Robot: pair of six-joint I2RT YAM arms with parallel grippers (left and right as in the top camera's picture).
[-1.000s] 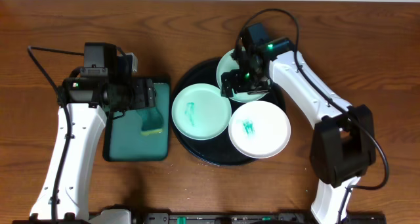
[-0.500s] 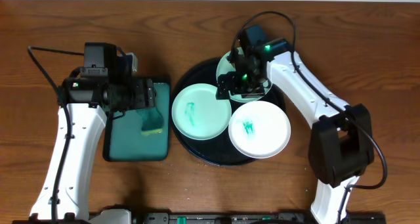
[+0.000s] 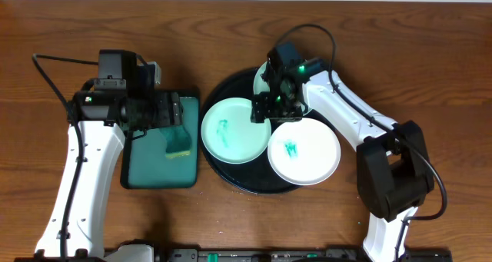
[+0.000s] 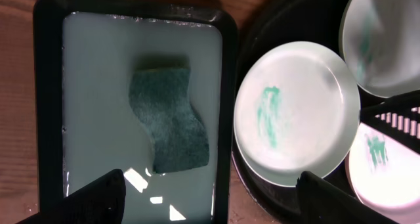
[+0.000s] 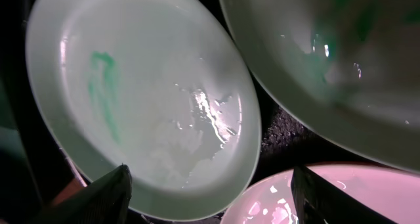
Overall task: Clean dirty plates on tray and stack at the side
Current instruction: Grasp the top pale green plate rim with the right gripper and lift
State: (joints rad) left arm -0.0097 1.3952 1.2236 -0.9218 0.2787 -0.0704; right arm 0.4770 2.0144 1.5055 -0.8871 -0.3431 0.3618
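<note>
To my eye nothing is cleaned or stacked yet: all three dirty plates sit on the black tray (image 3: 231,177), and none is on the table (image 3: 430,47) beside it. The front mint plate (image 3: 231,131) and the white plate (image 3: 307,154) both carry teal smears, and the rear mint plate (image 5: 341,66) shows a greenish smudge too. The right pincer (image 3: 270,108) hangs low where the plates meet, jaws well apart, gripping nothing. The left pincer (image 3: 174,113) hovers wide open and empty above the teal tray (image 3: 154,170), where the sponge (image 3: 180,143) lies untouched. All the wiping and stacking is left.
</note>
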